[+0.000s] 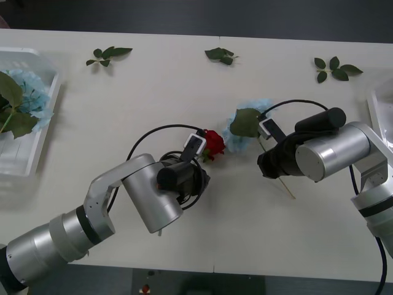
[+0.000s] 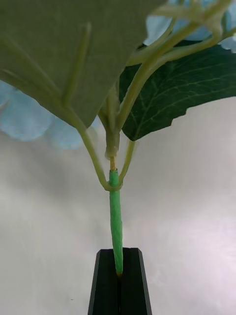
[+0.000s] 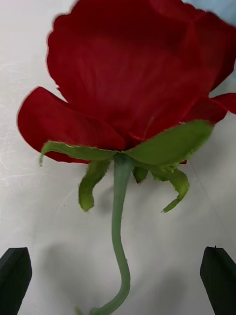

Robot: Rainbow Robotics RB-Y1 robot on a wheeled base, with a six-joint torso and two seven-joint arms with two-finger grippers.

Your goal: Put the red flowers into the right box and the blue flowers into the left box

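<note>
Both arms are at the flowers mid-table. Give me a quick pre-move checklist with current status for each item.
1. Right gripper shut on the pale blue fluffy artificial flower's green stem: ok.
2. Left gripper closed on the red artificial rose: not ok, fingers open, stem between them.
3. Rose stem centred between the left fingers: ok.
4. Translucent ribbed white tray at far left has bare space: ok.
5. Smooth-rimmed white tray at far right has space: cannot tell.
6. Each arm holds the flower for its own side: not ok, left still open.

One red rose (image 1: 214,143), two blue flower clusters (image 1: 247,126) (image 1: 27,92), three leaf sprigs (image 1: 108,55) (image 1: 220,55) (image 1: 335,68), two trays (image 1: 29,150) (image 1: 382,104).
</note>
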